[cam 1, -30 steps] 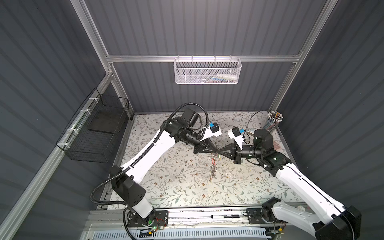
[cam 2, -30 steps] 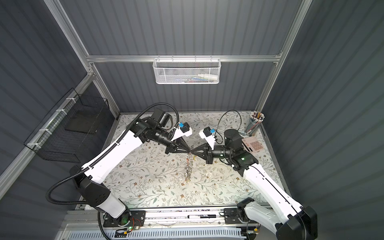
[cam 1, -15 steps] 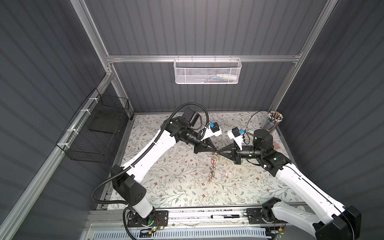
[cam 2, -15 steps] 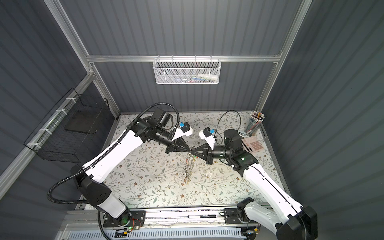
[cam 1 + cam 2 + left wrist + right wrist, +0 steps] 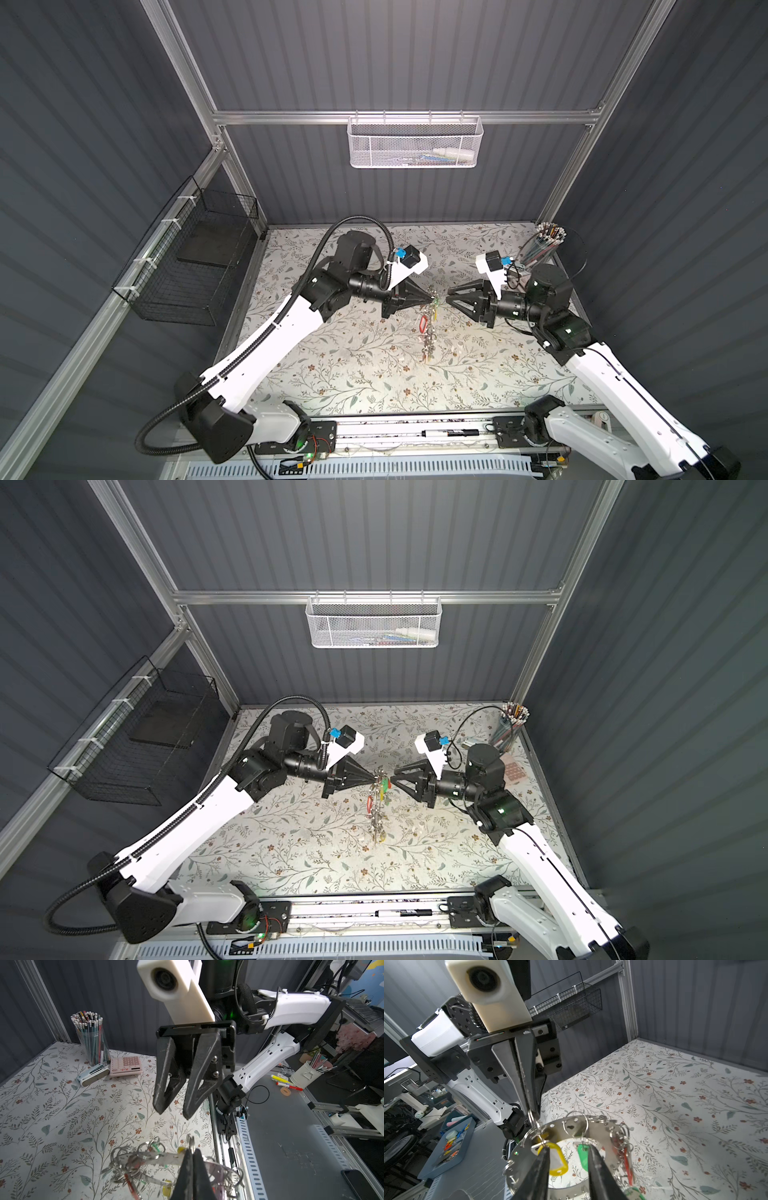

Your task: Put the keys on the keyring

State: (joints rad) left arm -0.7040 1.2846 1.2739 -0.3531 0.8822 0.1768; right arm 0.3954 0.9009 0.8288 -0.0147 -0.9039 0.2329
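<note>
The keyring (image 5: 593,1126), a flat grey metal hoop hung with small split rings, hangs in mid-air above the floral mat in both top views (image 5: 429,328) (image 5: 376,808). My left gripper (image 5: 192,1150) is shut on one small split ring (image 5: 532,1116) at the hoop's upper rim and carries it. Keys hang from it on yellow (image 5: 557,1162), green (image 5: 583,1157) and red (image 5: 627,1160) tags. My right gripper (image 5: 569,1152) is open just right of the hoop (image 5: 448,300), its fingers on either side of the yellow and green tags, gripping nothing.
A cup of pencils (image 5: 548,245), a pink calculator (image 5: 125,1066) and a small white device (image 5: 93,1074) stand at the mat's back right. A black wire basket (image 5: 195,270) hangs on the left wall and a white mesh basket (image 5: 415,143) on the back rail.
My right gripper has gone from shut to open and drawn back a little to the right. The left gripper has gone from slightly open to shut and risen a little, holding the keyring.
</note>
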